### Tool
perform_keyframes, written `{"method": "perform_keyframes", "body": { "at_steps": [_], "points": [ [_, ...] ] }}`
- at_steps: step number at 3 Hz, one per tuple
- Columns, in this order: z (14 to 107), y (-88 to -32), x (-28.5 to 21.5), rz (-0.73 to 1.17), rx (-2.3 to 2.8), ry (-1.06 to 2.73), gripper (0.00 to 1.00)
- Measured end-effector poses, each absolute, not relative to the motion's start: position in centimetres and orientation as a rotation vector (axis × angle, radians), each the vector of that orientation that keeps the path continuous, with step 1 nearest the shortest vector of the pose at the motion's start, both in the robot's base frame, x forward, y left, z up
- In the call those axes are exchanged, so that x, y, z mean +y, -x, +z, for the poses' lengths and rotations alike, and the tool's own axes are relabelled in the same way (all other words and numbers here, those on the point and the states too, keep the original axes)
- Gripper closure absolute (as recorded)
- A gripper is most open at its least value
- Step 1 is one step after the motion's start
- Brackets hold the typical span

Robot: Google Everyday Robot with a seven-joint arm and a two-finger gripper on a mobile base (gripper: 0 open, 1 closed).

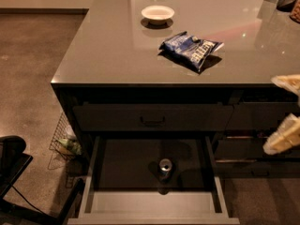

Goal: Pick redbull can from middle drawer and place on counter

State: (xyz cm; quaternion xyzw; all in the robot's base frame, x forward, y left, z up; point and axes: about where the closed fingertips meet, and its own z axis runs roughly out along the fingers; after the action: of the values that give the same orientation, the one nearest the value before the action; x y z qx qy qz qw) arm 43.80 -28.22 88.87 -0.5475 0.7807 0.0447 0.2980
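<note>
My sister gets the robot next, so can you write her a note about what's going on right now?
End effector: at the view's right edge, beside the drawers, apart from the can.
Redbull can: upright on the floor of the open middle drawer.
Counter: holds a blue chip bag and a white bowl.
Done: drawer open. Left: grasp can, lift it out, set it on the counter.

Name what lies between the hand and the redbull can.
The middle drawer's right wall and bare floor, and the closed drawer fronts to its right, separate the hand, at the camera view's right edge, from the redbull can.
</note>
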Motion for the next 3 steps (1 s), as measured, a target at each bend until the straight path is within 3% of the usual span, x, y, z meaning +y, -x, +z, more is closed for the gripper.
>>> {"method": "perform_keyframes", "body": {
  "at_steps": [3],
  "points": [
    [84.7,-44.2,-28.5,0.312,1.924,1.291,0.00]
  ]
}}
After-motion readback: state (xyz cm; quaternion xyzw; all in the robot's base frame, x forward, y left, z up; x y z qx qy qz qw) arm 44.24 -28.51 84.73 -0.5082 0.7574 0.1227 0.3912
